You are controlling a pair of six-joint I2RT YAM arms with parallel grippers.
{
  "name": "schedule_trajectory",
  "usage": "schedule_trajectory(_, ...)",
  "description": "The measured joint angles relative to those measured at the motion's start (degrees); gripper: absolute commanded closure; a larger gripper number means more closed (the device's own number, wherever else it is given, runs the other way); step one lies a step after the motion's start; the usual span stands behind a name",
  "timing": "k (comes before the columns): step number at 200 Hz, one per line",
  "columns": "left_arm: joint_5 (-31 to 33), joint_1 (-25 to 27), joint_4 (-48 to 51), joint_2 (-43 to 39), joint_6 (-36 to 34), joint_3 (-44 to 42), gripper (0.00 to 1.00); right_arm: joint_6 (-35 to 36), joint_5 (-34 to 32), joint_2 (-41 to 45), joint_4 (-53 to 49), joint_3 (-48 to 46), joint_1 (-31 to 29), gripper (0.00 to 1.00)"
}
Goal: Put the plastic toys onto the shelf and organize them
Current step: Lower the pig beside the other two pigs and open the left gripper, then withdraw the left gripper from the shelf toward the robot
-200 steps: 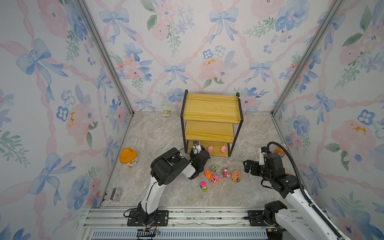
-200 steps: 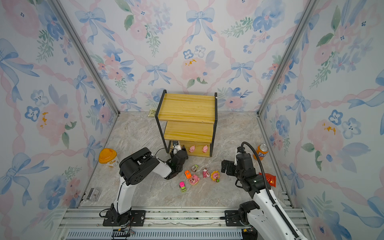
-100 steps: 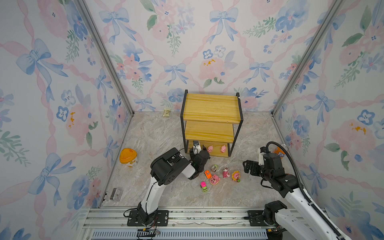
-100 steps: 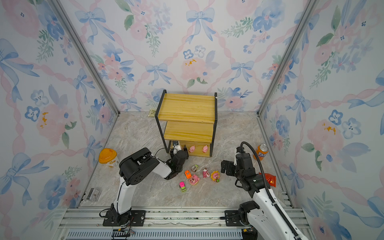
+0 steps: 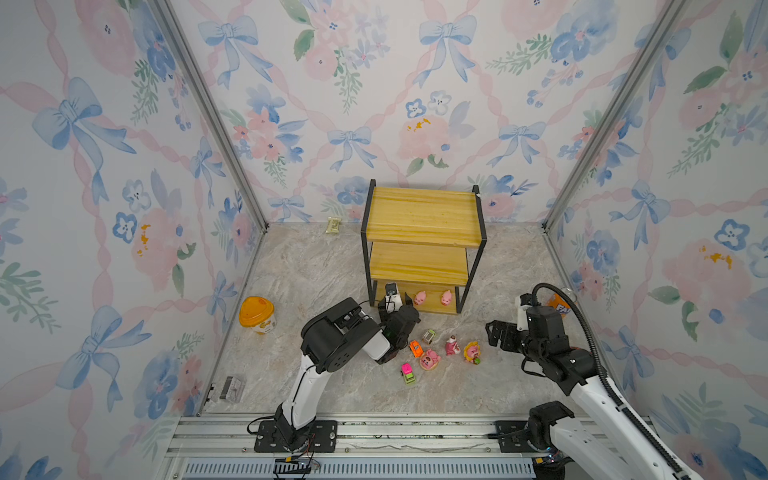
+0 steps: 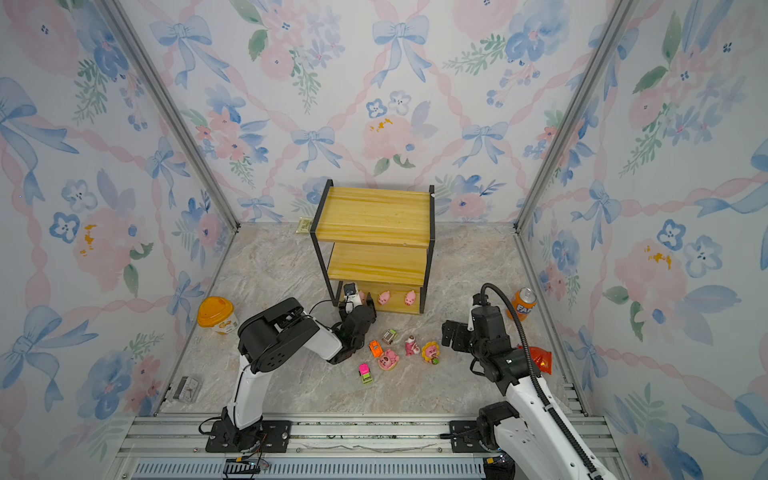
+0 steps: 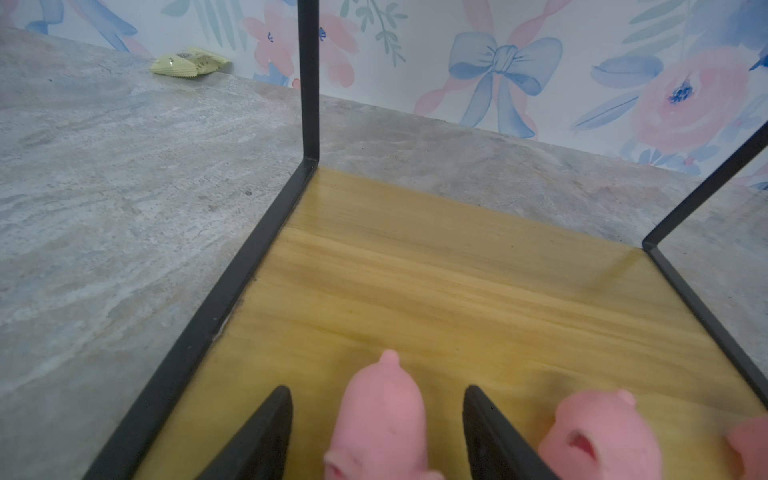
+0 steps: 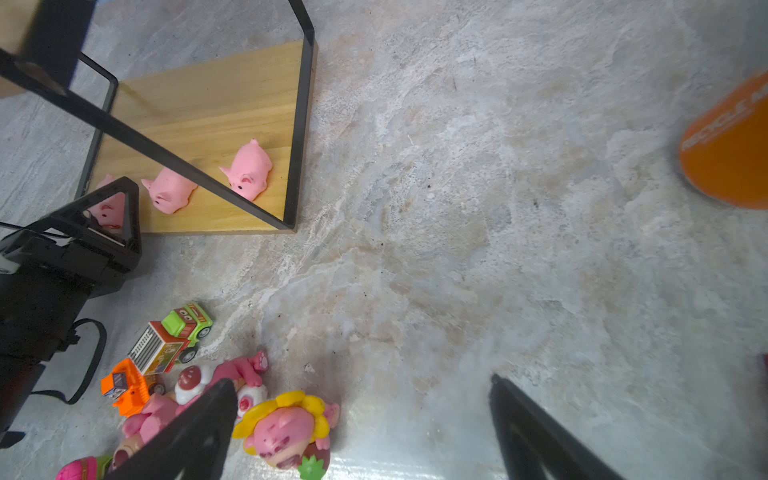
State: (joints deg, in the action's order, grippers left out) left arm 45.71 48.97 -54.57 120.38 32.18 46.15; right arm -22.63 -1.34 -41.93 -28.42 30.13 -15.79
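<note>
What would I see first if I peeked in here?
The yellow shelf stands toward the back of the marble floor. Three pink pigs sit in a row on its bottom board, the left gripper open around the end one. Little cars and figurines lie scattered in front.

Shelf [image 5: 422, 216]: grained yellow wood boards, satin, in matt black metal frame; pigs [image 8: 248, 168]: smooth matt pink plastic; tabletop [image 8: 457, 208]: grey marbled stone-look finish, faintly glossy.
</note>
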Motion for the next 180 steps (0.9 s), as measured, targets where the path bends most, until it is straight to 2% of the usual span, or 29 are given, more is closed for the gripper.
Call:
schedule_trajectory(64, 0.81, 2.54, -0.28, -1.11, 0.02, -2.36, 0.32, 0.42, 1.86, -0.28, 0.15, 0.00, 0.00, 0.03)
schedule_trajectory(112, 1.18, 5.07, 1.44, -6.40, 1.55, -11.63, 0.31, 0.39, 2.25, 0.09, 0.15, 0.00, 0.00, 0.03)
schedule_trajectory(180, -0.17, 11.74, 2.51, -20.76, 2.27, -26.12, 0.34, 0.37, 2.67, 0.90, 0.11, 0.00, 0.00, 0.03)
